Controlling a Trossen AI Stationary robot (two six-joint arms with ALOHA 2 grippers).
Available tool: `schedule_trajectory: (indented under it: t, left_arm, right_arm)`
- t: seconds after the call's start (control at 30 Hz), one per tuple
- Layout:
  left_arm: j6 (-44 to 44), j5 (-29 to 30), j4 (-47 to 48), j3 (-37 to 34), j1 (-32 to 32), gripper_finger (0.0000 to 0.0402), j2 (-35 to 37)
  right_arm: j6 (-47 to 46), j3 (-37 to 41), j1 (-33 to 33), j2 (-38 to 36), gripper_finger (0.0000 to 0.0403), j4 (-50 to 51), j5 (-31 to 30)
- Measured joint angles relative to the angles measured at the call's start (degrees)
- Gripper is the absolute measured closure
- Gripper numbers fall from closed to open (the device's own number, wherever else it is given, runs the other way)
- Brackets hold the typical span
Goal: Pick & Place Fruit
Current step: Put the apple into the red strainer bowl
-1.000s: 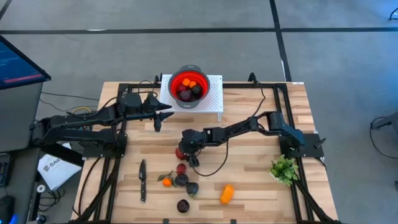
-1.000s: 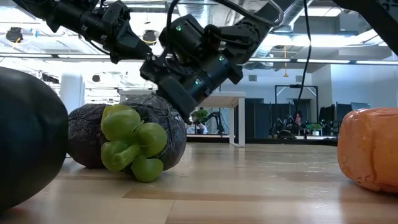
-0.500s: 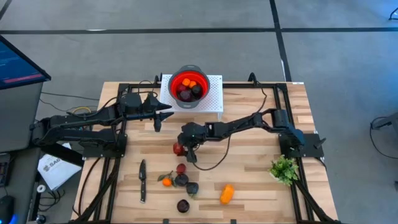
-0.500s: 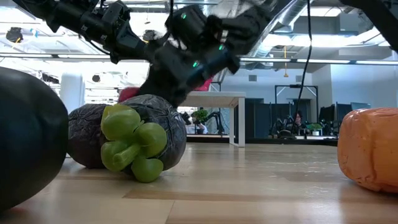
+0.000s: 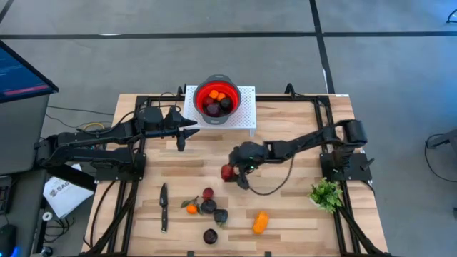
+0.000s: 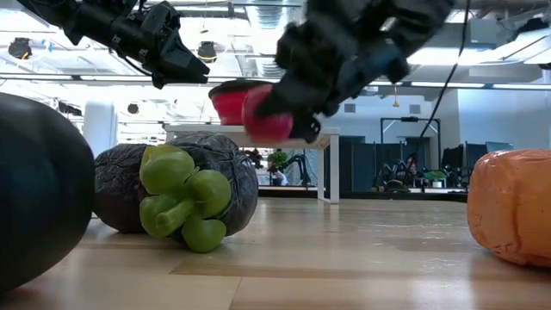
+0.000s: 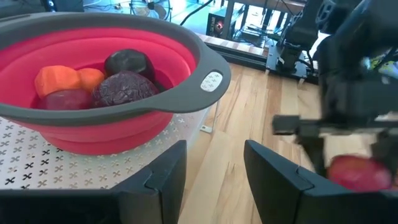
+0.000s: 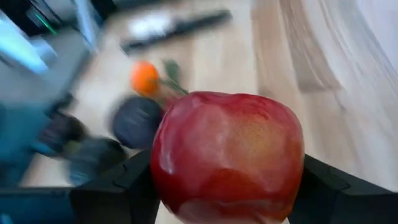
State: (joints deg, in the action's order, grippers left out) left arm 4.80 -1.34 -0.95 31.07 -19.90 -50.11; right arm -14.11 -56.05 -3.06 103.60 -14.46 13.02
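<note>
right gripper over table centre, fingers clamped on red apple, held above wooden table. left gripper waits beside red bowl, fingers apart, holding nothing. bowl holds several fruit pieces; more fruit lies loose near front edge.

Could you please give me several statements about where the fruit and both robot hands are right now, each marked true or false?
1. The right hand grips a red apple. True.
2. The red bowl holds no fruit. False: it holds several orange and dark pieces.
3. The left hand holds the black knife. False: it holds nothing, and the knife lies on the table.
4. The bowl sits on a white perforated stand. True.
5. The green sprig lies inside the bowl. False: it lies near the table's right edge.
</note>
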Motion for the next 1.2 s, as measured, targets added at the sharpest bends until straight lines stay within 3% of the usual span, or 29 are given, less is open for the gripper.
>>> schedule_trajectory:
  t: [0.1,0.23,0.3,0.47,0.73,0.83,0.9,1.2]
  left_arm:
    - [0.00,0.00,-0.06,0.00,0.02,0.0248,0.00]
    - [0.00,0.00,-0.22,0.00,0.01,0.0248,0.00]
    - [0.00,0.00,-0.46,0.00,0.01,0.0248,0.00]
    - [0.00,0.01,-0.50,0.00,0.01,0.0248,0.00]
    - [0.00,0.01,-0.63,0.00,0.01,0.0248,0.00]
    - [0.00,0.01,-0.64,0.00,0.00,0.0248,0.00]
    - [0.00,0.00,-0.63,0.00,0.01,0.0248,0.00]
    - [-1.13,0.02,-0.61,0.00,0.02,0.0248,0.00]
  right_arm:
    - [-5.25,6.41,-1.01,-1.56,0.0152,-16.72,-1.52]
    - [-8.27,12.08,-2.15,-0.06,0.0152,-41.98,-9.57]
    - [-8.27,12.48,-1.99,1.50,0.0152,-49.35,-12.59]
    - [-7.96,9.43,0.55,3.27,0.0152,-59.53,-13.29]
    - [0.50,-0.70,6.78,3.38,0.0152,-61.28,-13.31]
    - [4.25,-6.00,8.78,3.33,0.0152,-56.75,-13.33]
    - [4.87,-10.12,10.21,3.28,0.0152,-47.97,-13.31]
    - [13.45,-36.45,16.57,3.10,0.0152,13.78,-13.50]
